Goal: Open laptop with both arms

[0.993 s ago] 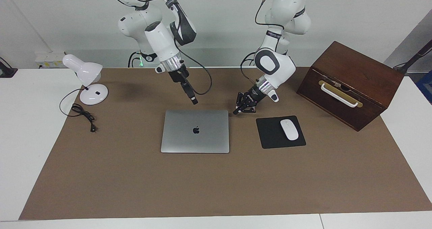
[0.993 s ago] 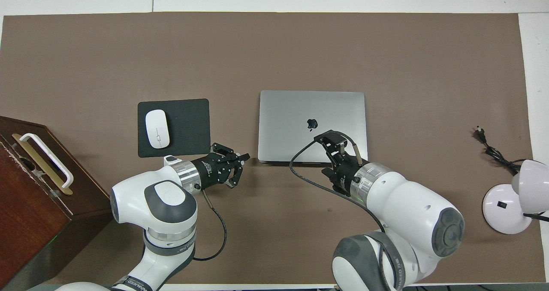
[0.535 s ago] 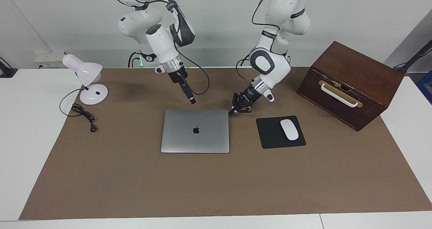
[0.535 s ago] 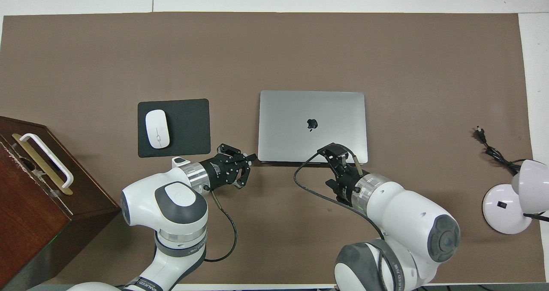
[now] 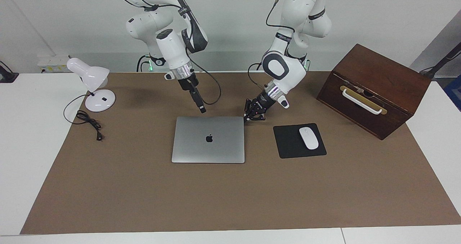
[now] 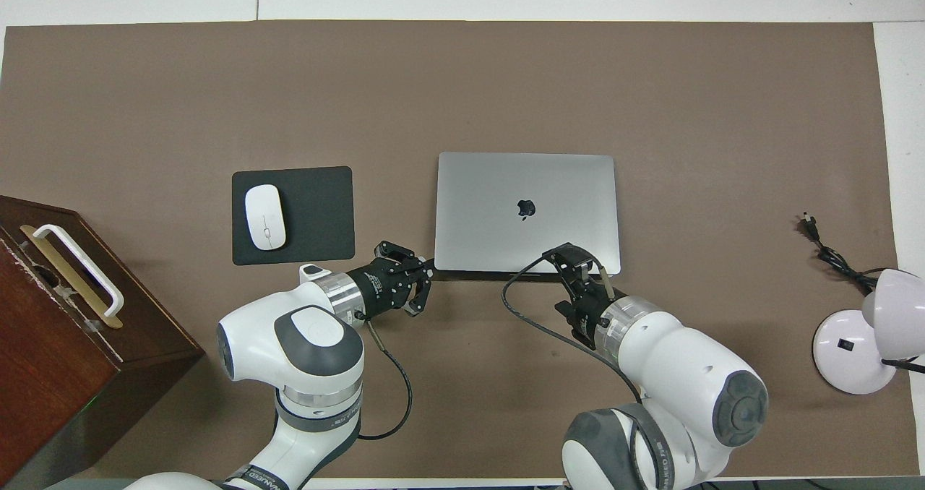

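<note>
Laptop [image 5: 208, 139] lay shut and flat on the bench [image 5: 230, 197], lid logo up, long axis running along the bench from one arm's end to the other. Its robot-side long edge faced both grippers.

Left gripper [image 5: 246, 120], fingertips pressed together, sat low at the laptop's robot-side corner toward the mouse pad [image 5: 299, 140]; contact with that corner looked likely but could not be confirmed.

Right gripper [image 5: 202, 110] hung just above the same edge, nearer its middle; open or closed could not be told.

Judgement: left was the closer. Edge to be lifted probably the one facing the robots.
</note>
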Tool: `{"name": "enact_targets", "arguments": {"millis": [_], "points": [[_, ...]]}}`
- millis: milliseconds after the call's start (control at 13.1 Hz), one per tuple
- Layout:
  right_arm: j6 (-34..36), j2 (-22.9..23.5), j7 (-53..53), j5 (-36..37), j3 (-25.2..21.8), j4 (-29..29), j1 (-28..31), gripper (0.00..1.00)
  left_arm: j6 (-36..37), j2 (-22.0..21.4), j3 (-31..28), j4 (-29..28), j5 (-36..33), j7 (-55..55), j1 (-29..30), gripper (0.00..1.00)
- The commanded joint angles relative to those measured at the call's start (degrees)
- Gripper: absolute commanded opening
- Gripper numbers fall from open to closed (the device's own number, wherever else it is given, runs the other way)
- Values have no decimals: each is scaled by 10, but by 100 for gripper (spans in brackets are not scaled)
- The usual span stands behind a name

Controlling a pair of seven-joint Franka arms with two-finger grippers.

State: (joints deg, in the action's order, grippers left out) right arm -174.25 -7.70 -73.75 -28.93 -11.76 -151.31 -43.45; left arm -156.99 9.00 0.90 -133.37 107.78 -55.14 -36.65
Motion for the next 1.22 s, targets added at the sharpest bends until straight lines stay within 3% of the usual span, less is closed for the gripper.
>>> {"name": "enact_targets", "arguments": {"millis": [0, 1145], "points": [[-41, 8, 15, -13, 4, -3, 2, 100, -15, 20, -7, 18, 27, 13, -17, 0], [-110, 32, 20, -13, 5, -2, 3, 100, -26, 51, -7, 31, 38, 14, -34, 0]]}}
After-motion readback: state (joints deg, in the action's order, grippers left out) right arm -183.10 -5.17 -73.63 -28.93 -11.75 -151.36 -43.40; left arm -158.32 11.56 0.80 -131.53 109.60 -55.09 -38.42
